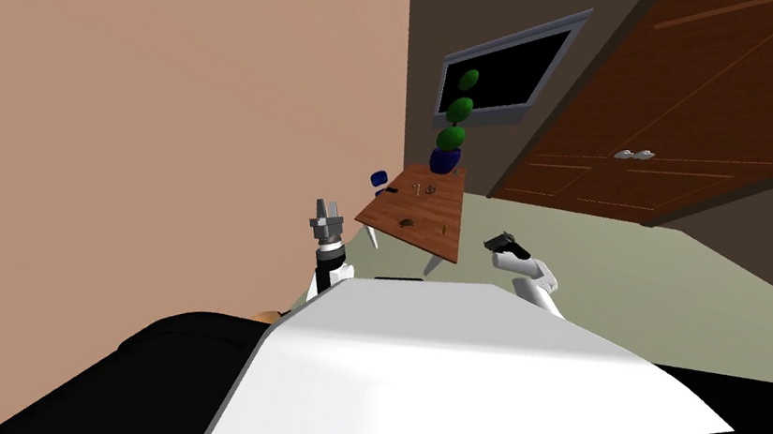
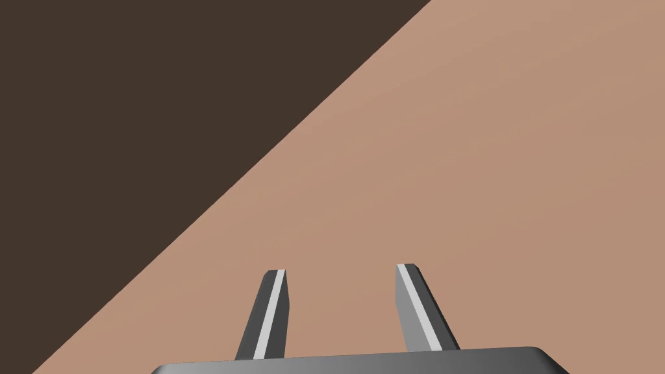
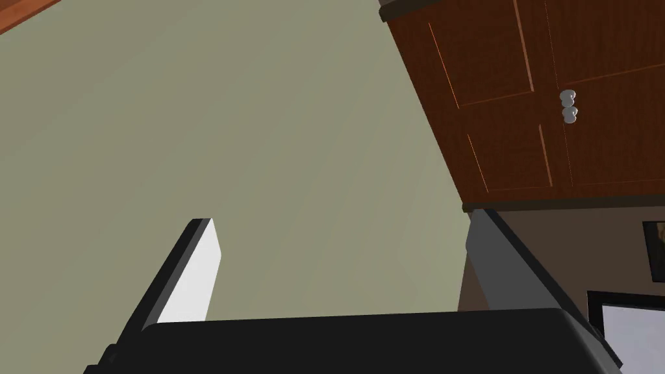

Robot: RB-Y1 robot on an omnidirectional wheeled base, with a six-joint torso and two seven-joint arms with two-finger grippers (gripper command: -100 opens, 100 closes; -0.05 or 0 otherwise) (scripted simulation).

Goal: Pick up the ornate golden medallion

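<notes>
We stand well apart from the table (image 1: 426, 211). The medallion (image 1: 431, 189), a tiny golden round shape, lies at the table's near end, by its right edge, far from the blue plant pot (image 1: 445, 160) at its far corner. Our left gripper (image 2: 341, 269) has its fingers apart with nothing between them. Our right gripper (image 3: 341, 221) is spread wide above the floor (image 3: 292, 130), holding nothing

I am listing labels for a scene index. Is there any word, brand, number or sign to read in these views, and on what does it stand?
No text can be read.
The brown door, the dark wall screen, the blue pot and the table show no lettering.
The small things on the table are too small to tell whether any bears marks.
</notes>
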